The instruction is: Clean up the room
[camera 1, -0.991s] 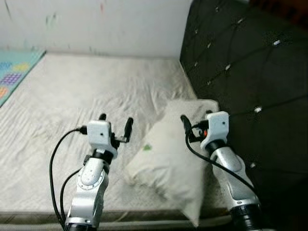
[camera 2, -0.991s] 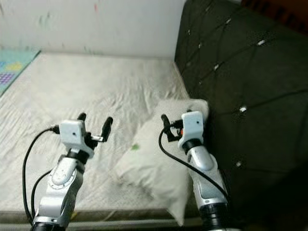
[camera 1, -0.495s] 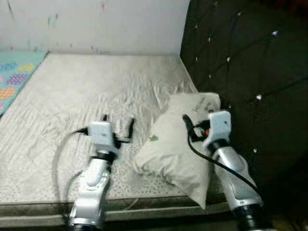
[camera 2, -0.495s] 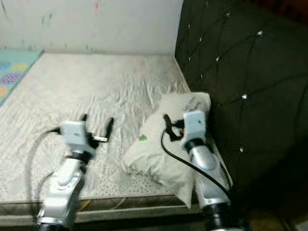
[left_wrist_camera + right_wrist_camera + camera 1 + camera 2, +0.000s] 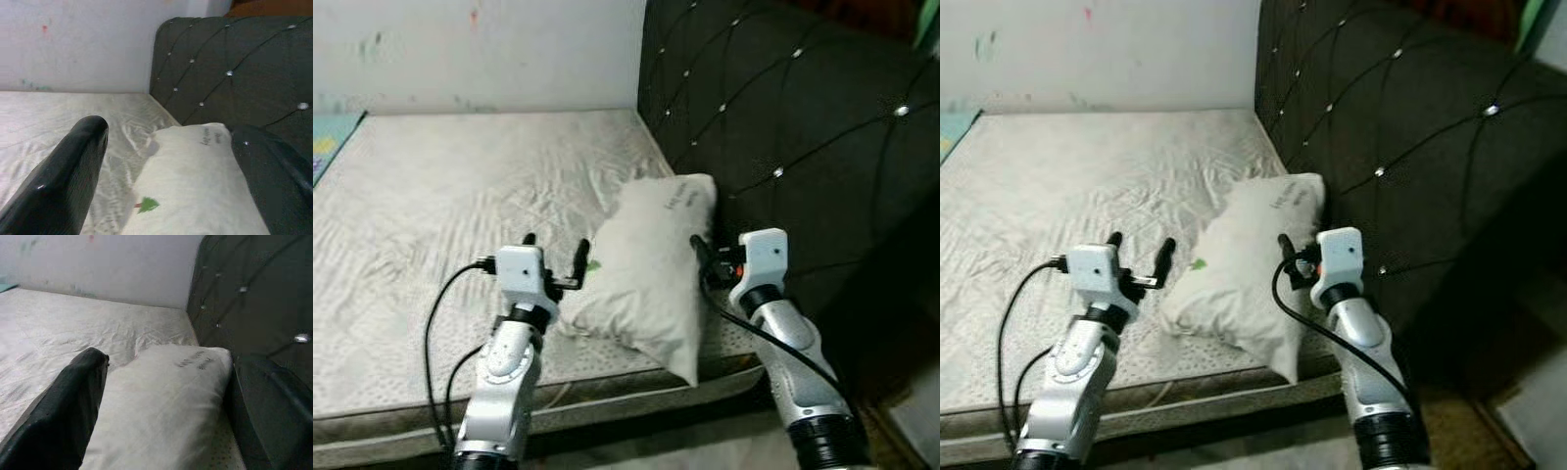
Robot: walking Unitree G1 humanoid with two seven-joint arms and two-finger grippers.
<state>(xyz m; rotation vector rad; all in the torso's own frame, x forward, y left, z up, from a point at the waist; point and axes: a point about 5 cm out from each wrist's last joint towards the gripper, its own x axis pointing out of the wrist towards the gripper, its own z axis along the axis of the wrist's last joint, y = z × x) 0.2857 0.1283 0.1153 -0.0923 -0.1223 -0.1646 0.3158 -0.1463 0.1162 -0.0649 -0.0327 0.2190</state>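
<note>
— Where is the pillow (image 5: 651, 264)?
— On the mattress (image 5: 440, 215), against the dark headboard (image 5: 783, 127).
— The grippers?
— Left gripper (image 5: 555, 255) and right gripper (image 5: 161, 396) hover beside it, fingers spread, grasping nothing.

Soft rectangular pillow (image 5: 651, 269): off-white, small green mark, dark lettering.
Quilted mattress (image 5: 440, 206): pale grey-white.
Tufted padded headboard (image 5: 783, 127): black, diamond pattern, shiny studs.
Wall (image 5: 480, 44): white, faint coloured smudges.
</note>
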